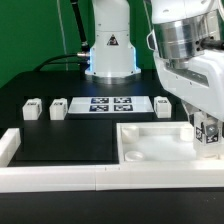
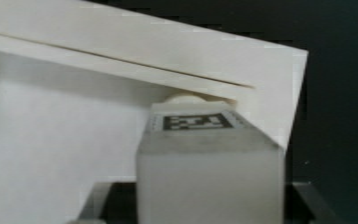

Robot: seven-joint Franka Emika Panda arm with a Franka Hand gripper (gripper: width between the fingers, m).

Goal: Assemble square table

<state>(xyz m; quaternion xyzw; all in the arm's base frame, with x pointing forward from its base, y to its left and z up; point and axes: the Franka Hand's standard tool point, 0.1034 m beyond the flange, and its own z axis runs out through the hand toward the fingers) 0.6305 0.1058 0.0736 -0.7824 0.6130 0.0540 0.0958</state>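
Observation:
The white square tabletop (image 1: pixel 150 143) lies at the exterior view's right front, its raised rim and round corner sockets facing up. My gripper (image 1: pixel 207 138) is over its right-hand front corner, shut on a short white tagged leg (image 1: pixel 208 132) held upright. In the wrist view the leg (image 2: pixel 202 165), with its black-white tag (image 2: pixel 197 123), sits between my jaws, my gripper (image 2: pixel 202 208) closed round it. The leg's tip is at the edge of the tabletop (image 2: pixel 69 140), by its corner. Two loose legs (image 1: pixel 32 110) (image 1: pixel 57 108) stand at the left, and a third (image 1: pixel 163 102) stands behind the tabletop.
The marker board (image 1: pixel 110 104) lies flat in the middle, in front of the robot base (image 1: pixel 110 55). A long white border rail (image 1: pixel 90 178) runs along the front, and another rail (image 1: pixel 8 148) stands at the left. The table surface is black.

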